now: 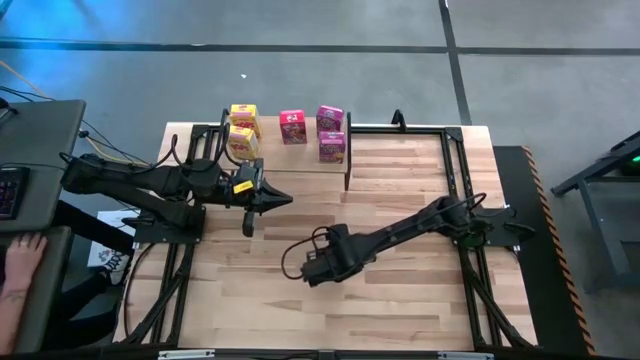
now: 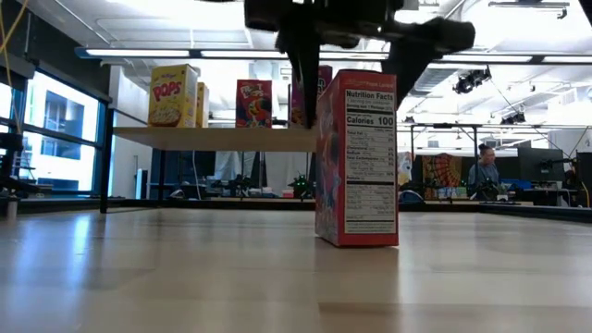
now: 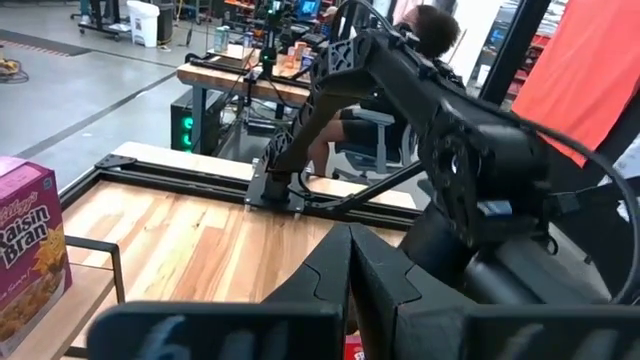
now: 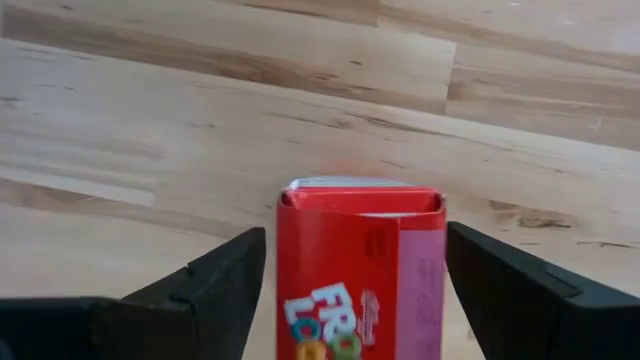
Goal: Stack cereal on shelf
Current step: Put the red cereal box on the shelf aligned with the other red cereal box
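Right wrist view: right gripper (image 4: 355, 275) wide open, straddling an upright red cereal box (image 4: 360, 270) at frame centre, untouched. Pick-up step; next, close, lift toward shelf (image 1: 300, 160), upper centre. Left gripper (image 1: 262, 198) closed.

Red box (image 2: 357, 157) under the right gripper (image 4: 345, 270): hidden from above by the arm, and its lower part is cut off at the right wrist pic's edge, so only part of the front print reads. In the low view the gripper's top runs off the edge. Left gripper (image 3: 350, 285): base cut off and blurred, a red scrap below it can't be identified. Purple box (image 3: 28, 255) cut by the left edge. On the shelf (image 2: 217, 137), the far yellow box (image 2: 202, 104) mostly hidden behind the near one (image 2: 173, 95). Person (image 2: 483, 168) far right in the room: too small to make out. Hand (image 1: 20, 262) cut by the left edge.
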You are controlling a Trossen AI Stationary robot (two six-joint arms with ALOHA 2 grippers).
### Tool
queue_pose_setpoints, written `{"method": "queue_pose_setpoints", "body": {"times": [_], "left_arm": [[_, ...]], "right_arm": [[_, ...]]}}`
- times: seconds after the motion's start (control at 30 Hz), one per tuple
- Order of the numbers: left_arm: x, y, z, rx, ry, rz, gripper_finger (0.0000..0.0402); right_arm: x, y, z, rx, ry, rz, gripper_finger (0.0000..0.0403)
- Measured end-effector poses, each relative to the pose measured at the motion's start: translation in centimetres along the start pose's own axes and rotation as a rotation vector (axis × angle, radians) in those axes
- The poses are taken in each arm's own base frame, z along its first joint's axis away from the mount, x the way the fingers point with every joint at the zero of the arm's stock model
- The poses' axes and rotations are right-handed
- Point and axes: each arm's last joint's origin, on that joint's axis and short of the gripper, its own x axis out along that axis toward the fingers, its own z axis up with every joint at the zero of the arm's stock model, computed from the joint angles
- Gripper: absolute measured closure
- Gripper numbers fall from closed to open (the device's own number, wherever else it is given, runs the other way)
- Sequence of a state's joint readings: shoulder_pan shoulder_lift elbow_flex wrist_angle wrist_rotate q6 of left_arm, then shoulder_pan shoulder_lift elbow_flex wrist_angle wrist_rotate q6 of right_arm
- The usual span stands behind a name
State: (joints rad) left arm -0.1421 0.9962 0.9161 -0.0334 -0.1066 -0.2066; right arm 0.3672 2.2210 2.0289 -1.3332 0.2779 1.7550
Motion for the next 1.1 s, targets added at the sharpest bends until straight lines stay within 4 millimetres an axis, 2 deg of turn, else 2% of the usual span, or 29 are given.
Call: {"method": "queue_pose_setpoints", "body": {"times": [0.17,0.5,0.9,1.0,1.1], "left_arm": [[0.0,0.0,0.0,0.0,0.0,0.0,0.0402],[0.0,0.0,0.0,0.001,0.0,0.0,0.0402],[-0.1,0.2,0.0,0.058,-0.004,0.036,0.0402],[-0.9,0.6,0.7,0.055,-0.044,0.055,0.0402],[-2.3,1.2,1.6,0.048,-0.093,0.08,0.0401]], "right_arm": [[1.0,0.2,-0.4,-0.007,0.012,-0.027,0.0116],[1.2,0.1,-0.4,-0.011,0.019,-0.045,0.0123],[1.1,0.1,-0.5,-0.044,0.058,-0.049,0.0239],[0.5,-0.1,-0.4,-0.09,0.08,-0.036,0.0253],[-1.0,-0.3,0.3,-0.14,0.071,0.006,0.0258]]}}
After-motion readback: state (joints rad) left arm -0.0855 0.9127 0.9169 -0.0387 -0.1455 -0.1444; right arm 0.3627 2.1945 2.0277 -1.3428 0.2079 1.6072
